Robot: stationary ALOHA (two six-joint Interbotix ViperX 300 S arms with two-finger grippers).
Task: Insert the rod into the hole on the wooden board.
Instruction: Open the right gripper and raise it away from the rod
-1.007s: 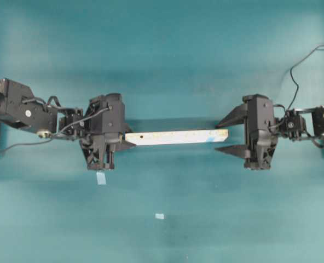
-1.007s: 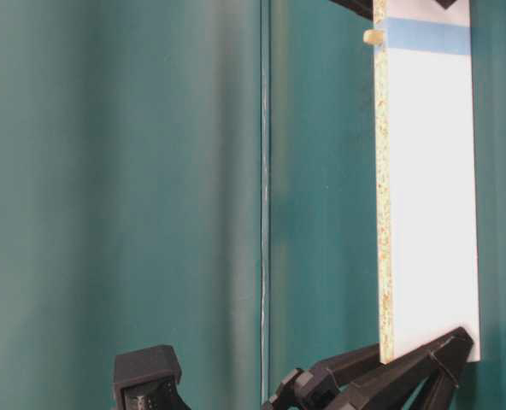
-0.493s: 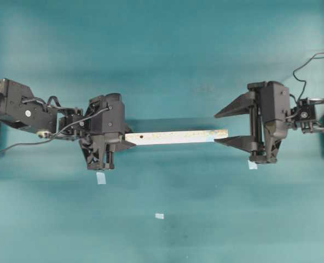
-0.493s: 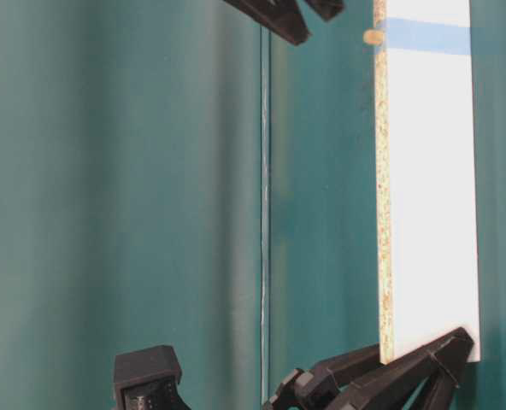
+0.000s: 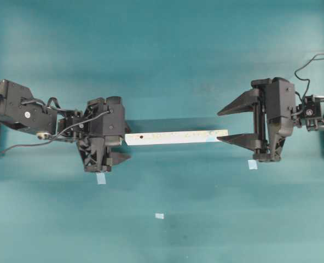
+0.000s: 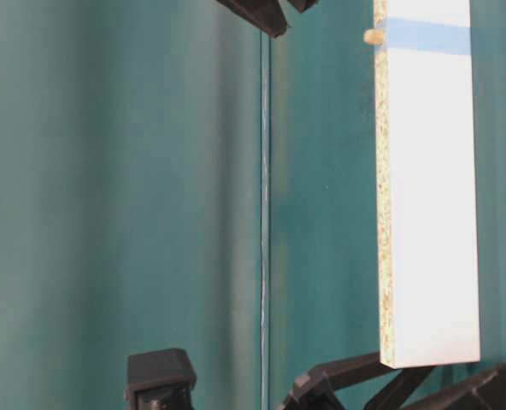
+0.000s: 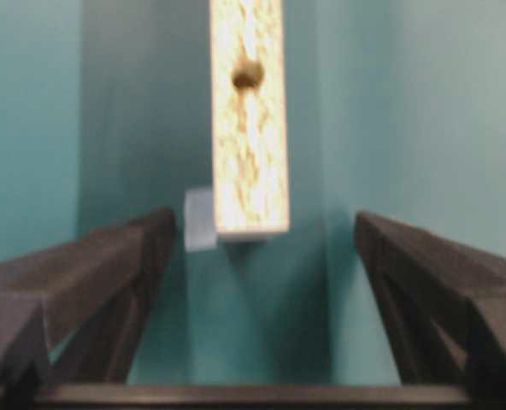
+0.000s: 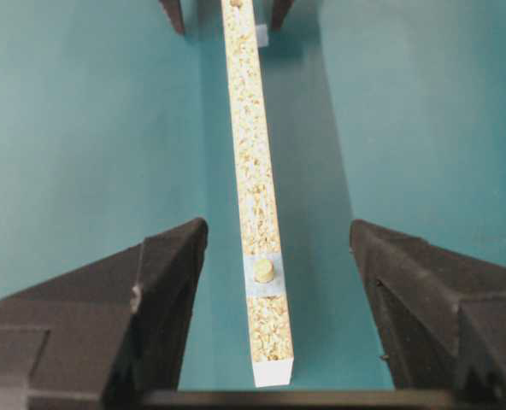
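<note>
On the teal table (image 5: 167, 66), which fills every view with a plain matte surface and no visible room beyond, there are two arms, one wooden board, one rod and three small light-blue tape squares. At the left of the overhead view, the left claw (image 5: 120, 143) stands with its fingers spread apart, holding nothing; in the left wrist view both fingers flank the plain end of the wooden board (image 5: 175, 137) with clear gaps on either side. One tape square (image 5: 100, 178) lies just below this claw. The board stands on its narrow edge between the two claws, its length running left to right. A second tape square (image 5: 160, 216) lies well below the board's middle. Toward the right end, the rod (image 8: 264, 271) sits upright in the hole within the light-blue patch, its top protruding above the speckled edge. The right claw (image 5: 227, 123) is also spread wide and empty; it is raised well above the board's patched end, its fingertips clear of it. The third tape square (image 5: 252, 164) lies just below this claw.
</note>
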